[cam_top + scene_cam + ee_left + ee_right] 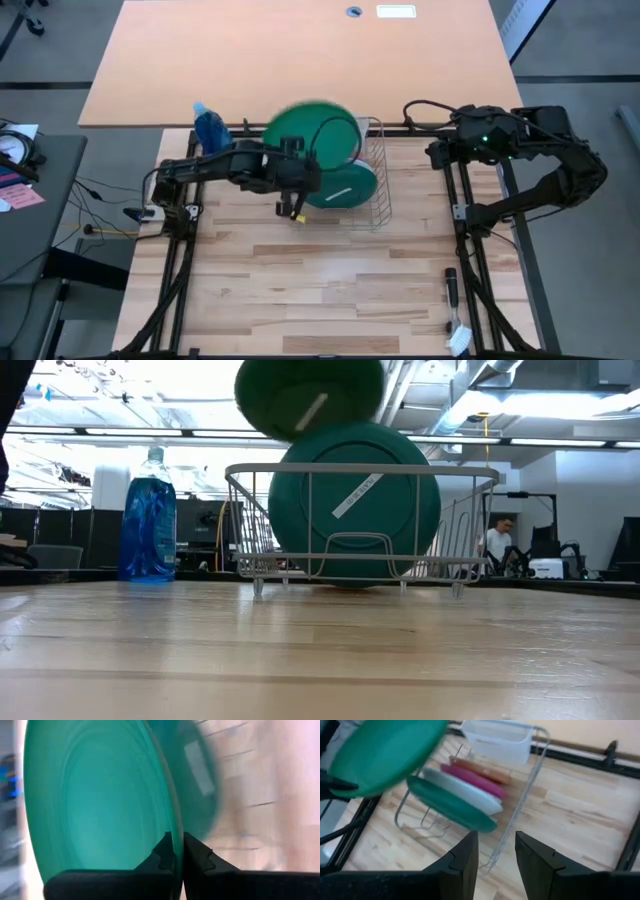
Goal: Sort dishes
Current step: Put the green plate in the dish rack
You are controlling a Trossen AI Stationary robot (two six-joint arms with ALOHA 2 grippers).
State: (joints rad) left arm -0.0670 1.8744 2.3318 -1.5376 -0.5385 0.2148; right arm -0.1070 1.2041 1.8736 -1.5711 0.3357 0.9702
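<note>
Wood table [300,300] | left tool [175,851] pinches round green plate [312,133] rim | right tool [495,852] narrowly parted, idle

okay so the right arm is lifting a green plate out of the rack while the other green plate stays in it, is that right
Not quite: the left gripper holds the lifted green plate, pinched on its rim, as the left wrist view shows. The right gripper is open and empty, off to the side. The other green plate does sit in the rack.
</note>
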